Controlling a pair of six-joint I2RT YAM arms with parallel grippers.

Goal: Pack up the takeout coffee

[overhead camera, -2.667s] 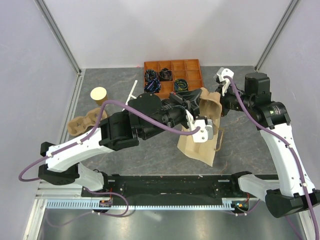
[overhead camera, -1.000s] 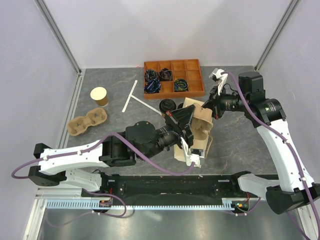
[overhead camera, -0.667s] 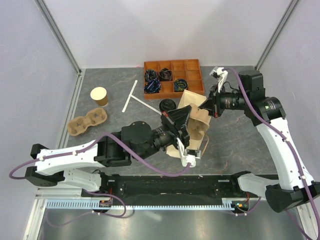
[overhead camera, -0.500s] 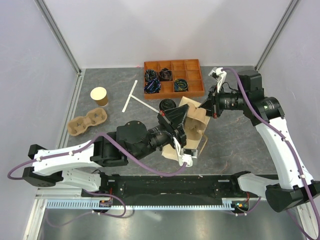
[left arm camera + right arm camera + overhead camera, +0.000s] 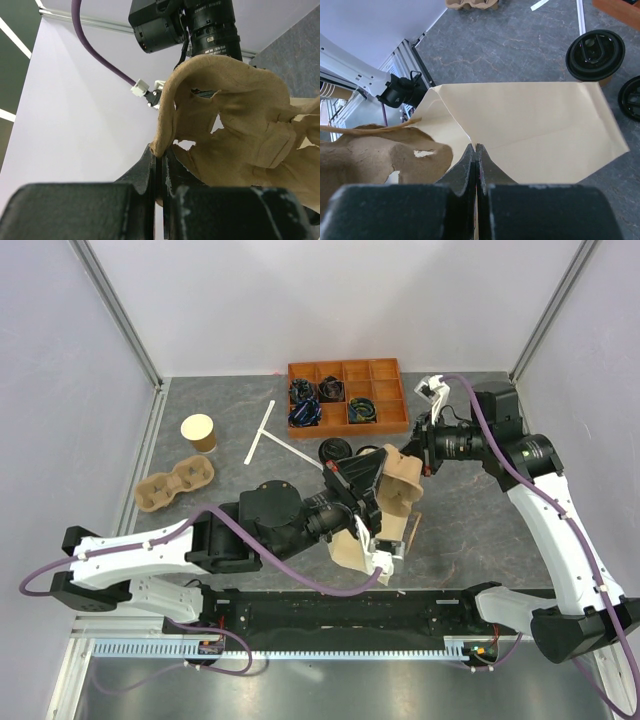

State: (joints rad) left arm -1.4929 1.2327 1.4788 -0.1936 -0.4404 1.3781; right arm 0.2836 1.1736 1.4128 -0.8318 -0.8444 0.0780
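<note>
The takeout coffee (image 5: 334,451), a brown cup with a black lid, stands on the table behind the paper bag (image 5: 352,548); it also shows in the right wrist view (image 5: 595,55). My left gripper (image 5: 384,476) is shut on the rim of a tan moulded-pulp cup carrier (image 5: 404,478) and holds it over the bag's mouth. In the left wrist view the left gripper (image 5: 159,156) pinches the carrier (image 5: 235,130). My right gripper (image 5: 412,454) is shut on the bag's upper edge. In the right wrist view the right gripper (image 5: 476,149) holds the bag (image 5: 535,130) open beside the carrier (image 5: 370,155).
An orange compartment tray (image 5: 385,370) with dark items sits at the back. A lidless brown cup (image 5: 198,430) and a second pulp carrier (image 5: 175,483) are at the left. A white stick (image 5: 262,432) lies between them. Another black lid (image 5: 631,98) lies by the coffee.
My left arm has drawn back toward the near edge with the carrier, which now sits a little lower and further left at the bag's mouth. My right gripper keeps hold of the bag's edge.
</note>
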